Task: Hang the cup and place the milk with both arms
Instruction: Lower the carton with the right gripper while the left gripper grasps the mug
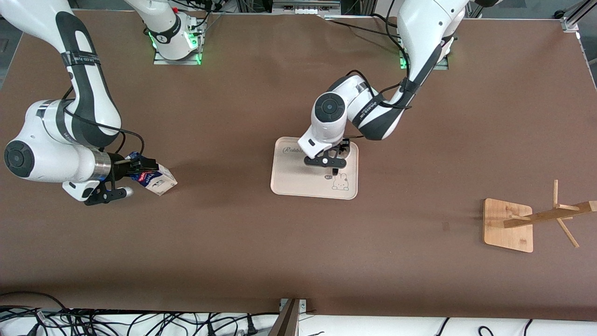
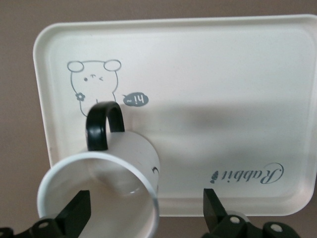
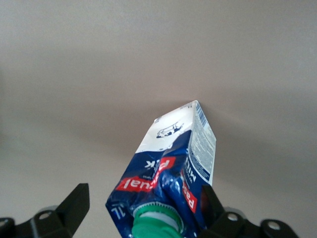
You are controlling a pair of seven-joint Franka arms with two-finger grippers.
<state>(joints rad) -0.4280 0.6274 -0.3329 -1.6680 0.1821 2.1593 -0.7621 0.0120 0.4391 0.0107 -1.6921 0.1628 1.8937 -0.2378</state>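
The cup (image 2: pixel 106 193), white with a black handle, stands on the cream rabbit tray (image 2: pixel 223 74) with its mouth up. My left gripper (image 2: pixel 146 215) is open just above it. One finger is over the mouth, the other is outside the wall. In the front view the left gripper (image 1: pixel 327 161) covers the cup on the tray (image 1: pixel 294 179). The milk (image 3: pixel 171 173), a blue and white carton with a green cap, stands upright on the table toward the right arm's end. My right gripper (image 3: pixel 143 210) is open around its cap end. The front view shows the milk (image 1: pixel 159 181) at the right gripper (image 1: pixel 139 176).
A wooden peg rack (image 1: pixel 509 225) on a square base stands toward the left arm's end of the table, nearer the front camera than the tray. Cables lie along the table's near edge.
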